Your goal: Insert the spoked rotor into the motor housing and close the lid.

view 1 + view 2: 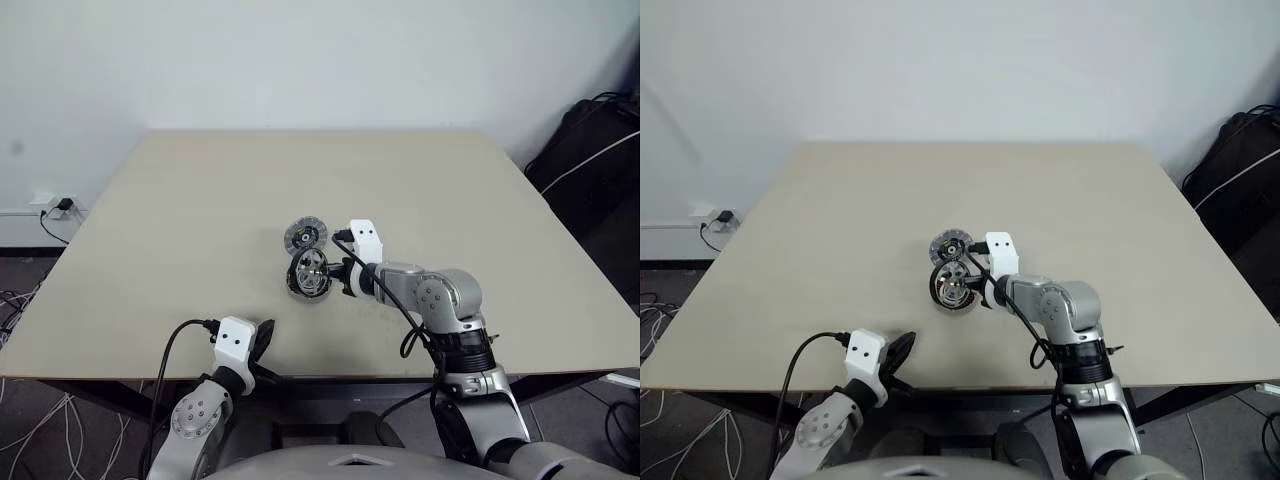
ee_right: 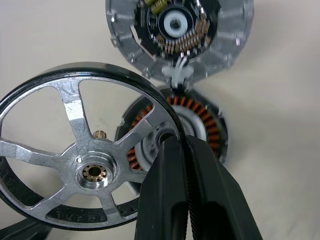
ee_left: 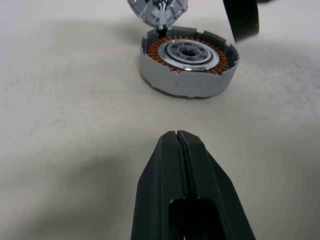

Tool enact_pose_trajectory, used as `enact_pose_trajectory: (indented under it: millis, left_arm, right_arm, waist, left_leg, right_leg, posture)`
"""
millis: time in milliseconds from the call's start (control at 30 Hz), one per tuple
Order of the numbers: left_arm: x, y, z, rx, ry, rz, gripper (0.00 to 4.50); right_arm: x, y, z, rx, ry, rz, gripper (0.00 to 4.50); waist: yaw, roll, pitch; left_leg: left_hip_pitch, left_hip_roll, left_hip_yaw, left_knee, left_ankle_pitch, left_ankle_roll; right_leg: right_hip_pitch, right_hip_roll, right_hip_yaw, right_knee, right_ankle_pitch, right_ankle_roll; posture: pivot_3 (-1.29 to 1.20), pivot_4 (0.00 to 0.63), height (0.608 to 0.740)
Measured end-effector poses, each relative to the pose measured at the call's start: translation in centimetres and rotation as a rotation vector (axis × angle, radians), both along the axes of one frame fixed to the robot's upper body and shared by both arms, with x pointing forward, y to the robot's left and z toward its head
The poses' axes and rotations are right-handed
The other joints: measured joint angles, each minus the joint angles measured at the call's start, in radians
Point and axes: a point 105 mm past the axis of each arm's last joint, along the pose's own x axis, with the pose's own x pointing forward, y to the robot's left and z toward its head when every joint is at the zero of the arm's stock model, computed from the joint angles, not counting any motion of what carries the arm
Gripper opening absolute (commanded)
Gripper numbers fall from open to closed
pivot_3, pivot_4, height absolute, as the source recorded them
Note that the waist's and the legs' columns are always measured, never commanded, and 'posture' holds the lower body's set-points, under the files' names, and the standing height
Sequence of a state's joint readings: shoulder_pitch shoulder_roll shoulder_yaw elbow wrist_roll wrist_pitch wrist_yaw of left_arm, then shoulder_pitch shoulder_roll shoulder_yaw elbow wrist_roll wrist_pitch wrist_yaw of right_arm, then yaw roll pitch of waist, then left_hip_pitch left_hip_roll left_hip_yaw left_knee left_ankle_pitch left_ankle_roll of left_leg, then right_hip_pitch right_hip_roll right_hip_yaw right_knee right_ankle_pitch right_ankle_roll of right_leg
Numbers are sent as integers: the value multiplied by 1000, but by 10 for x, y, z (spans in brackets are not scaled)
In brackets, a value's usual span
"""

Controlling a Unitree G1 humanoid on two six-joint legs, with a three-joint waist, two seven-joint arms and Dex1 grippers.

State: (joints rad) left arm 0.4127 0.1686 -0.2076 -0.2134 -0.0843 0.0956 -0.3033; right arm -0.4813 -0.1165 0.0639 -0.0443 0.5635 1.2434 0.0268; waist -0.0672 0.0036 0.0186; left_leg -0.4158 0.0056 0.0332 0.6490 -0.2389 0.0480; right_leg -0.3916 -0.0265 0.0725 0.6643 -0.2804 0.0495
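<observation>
Right claw (image 2: 187,150) pinching rim of spoked rotor (image 2: 85,150), fingers closed on it, carrying it tilted just above motor housing (image 2: 200,130). Housing sitting on tabletop (image 1: 200,200) directly beyond claw tips, copper windings exposed, cavity holding no rotor yet. Lid (image 2: 180,35) lying flat past housing, touching its far edge, inner face up. Left claw (image 3: 180,145) resting shut, holding nothing, housing (image 3: 187,62) near ahead. Remaining, judging by this: seating rotor, releasing, closing lid.

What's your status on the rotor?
Right gripper shut on spoked rotor, above motor housing. Left gripper shut, empty. Lid open.
</observation>
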Motion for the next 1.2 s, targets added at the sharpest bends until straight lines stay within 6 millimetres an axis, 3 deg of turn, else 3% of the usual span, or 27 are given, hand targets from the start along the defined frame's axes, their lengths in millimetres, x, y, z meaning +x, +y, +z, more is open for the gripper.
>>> enact_pose_trajectory:
  millis: [400,1000,1200]
  left_arm:
    - [4,-10,6,-10,-11,-8,41]
    - [3,-7,6,-8,-13,3,41]
    - [1,-4,-1,-5,-7,6,41]
  right_arm:
    - [11,-1,-13,-135,3,66,29]
    - [22,-2,-21,-209,-17,107,29]
    - [23,-3,-22,-218,-20,110,1739]
  waist:
    - [1,0,0]
    - [1,0,0]
    - [1,0,-1]
  left_leg:
    - [0,0,0,1,0,0]
    - [0,0,0,1,0,0]
    - [1,0,0,1,0,0]
  right_leg:
    - [0,0,0,0,1,1]
    - [0,0,0,1,1,1]
    - [0,0,0,2,1,1]
  posture:
    - [0,0,740]
    - [0,0,740]
    - [0,0,740]
